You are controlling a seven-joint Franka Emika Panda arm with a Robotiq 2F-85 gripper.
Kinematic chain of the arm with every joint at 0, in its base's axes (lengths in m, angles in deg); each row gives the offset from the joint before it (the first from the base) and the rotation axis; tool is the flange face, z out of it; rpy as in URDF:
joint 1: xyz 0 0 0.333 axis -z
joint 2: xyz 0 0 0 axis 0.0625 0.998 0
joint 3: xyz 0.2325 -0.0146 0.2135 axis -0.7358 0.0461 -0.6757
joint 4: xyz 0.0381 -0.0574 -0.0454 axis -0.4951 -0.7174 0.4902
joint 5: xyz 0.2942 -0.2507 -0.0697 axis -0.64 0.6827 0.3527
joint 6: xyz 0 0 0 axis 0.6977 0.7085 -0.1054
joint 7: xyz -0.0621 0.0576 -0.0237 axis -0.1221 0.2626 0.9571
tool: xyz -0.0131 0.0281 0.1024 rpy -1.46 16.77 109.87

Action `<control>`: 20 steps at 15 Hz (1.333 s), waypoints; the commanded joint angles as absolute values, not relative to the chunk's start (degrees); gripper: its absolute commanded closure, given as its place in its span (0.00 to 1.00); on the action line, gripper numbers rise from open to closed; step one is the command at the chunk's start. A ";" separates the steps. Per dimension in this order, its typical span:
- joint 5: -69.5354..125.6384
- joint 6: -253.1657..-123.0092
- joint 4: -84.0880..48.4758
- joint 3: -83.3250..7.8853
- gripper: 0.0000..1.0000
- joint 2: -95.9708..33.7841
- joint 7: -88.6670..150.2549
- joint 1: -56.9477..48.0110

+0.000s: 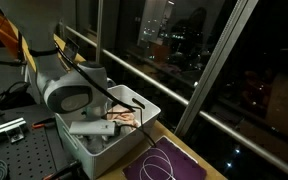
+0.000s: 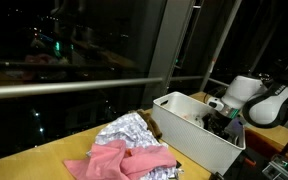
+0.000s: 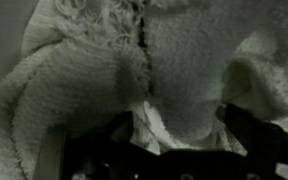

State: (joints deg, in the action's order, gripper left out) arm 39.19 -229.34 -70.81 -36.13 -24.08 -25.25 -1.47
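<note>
Now gripper (image 3: 179, 128) jaws apart, low in white bin (image 2: 189, 138), knitted white cloth (image 3: 104, 70) at twelve o'clock; best pinch a thick fold, not loose fringe.

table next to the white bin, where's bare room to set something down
Bare wood shows on the table left of the pink cloth, toward the window. From there to the white bin, that cloth and a patterned cloth cover it. The bin is crowded: the open gripper and knit fabric fill it.
</note>
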 commanded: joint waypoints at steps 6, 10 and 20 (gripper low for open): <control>44.54 -230.22 -67.51 -36.53 0.50 -19.93 -19.93 0.24; 43.21 -228.73 -69.38 -41.46 0.79 -23.98 -21.16 6.68; 24.71 -219.57 -73.61 -58.74 0.99 -37.07 -35.16 31.66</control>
State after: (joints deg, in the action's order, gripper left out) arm 33.34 -224.33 -72.26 -54.27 -31.06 -28.68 26.69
